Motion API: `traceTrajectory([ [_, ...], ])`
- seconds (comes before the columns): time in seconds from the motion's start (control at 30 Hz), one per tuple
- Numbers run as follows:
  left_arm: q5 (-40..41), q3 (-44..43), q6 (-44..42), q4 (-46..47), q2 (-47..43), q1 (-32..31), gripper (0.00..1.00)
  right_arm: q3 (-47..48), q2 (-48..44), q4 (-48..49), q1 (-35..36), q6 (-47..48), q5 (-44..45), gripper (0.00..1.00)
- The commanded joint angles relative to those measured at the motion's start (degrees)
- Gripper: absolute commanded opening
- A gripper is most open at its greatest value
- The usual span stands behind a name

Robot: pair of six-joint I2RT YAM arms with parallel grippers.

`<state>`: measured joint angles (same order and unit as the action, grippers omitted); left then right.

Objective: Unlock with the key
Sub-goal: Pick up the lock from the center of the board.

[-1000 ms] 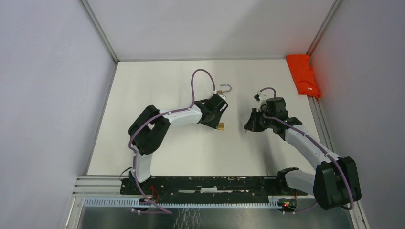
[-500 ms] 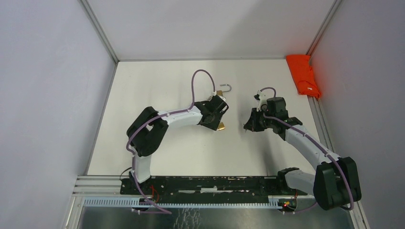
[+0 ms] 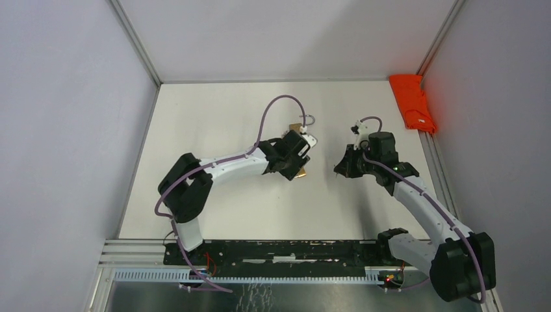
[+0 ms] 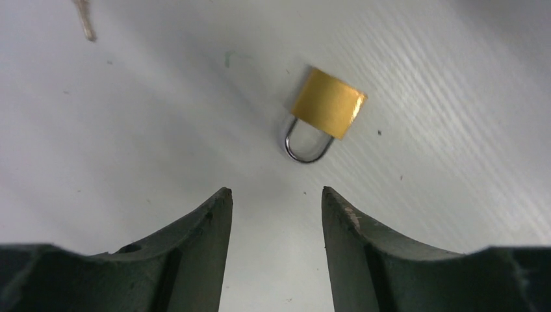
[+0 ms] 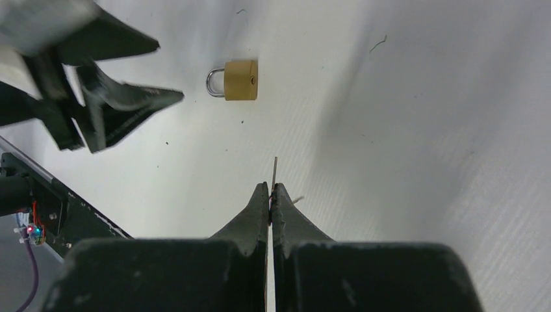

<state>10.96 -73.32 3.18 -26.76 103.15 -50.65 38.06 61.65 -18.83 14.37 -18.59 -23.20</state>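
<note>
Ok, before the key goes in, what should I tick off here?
1. Key held: ok, right gripper shut on key, blade tip protruding.
2. Padlock reachable: ok, padlock lies flat on the table, unobstructed.
3. Padlock steadied: not ok, left gripper open, short of it, not touching.
4. Lock closed: ok, shackle seated at both ends.
5. Key lined up with keyhole: cannot tell.

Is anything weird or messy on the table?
Nothing is spilled or broken. The brass padlock lies flat with its shackle closed, and the right end effector pinches a thin key. The only stray things are a second brass padlock toward the back and an orange bundle at the table's far right edge, away from the work.
</note>
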Motion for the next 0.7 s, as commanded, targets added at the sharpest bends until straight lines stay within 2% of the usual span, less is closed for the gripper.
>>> traceTrajectory([
  [0.0,-4.56,3.67,-10.44,4.06,-1.47,-0.40,0.60,6.08,-3.88,-5.24,-0.60,1.82,4.27,0.00],
  [0.2,-10.65,2.58,-15.36,8.11,-1.01,-0.32,0.64,9.06,-7.14,-8.45,-0.70,1.80,5.47,0.00],
  [0.4,-15.93,-3.29,-18.26,7.24,3.79,-0.39,0.65,13.48,-9.34,-12.46,-0.68,2.87,8.99,0.00],
  [0.67,-15.89,-6.71,-20.09,3.57,8.97,-0.39,0.65,16.25,-9.55,-14.38,-0.70,3.47,10.06,0.00],
])
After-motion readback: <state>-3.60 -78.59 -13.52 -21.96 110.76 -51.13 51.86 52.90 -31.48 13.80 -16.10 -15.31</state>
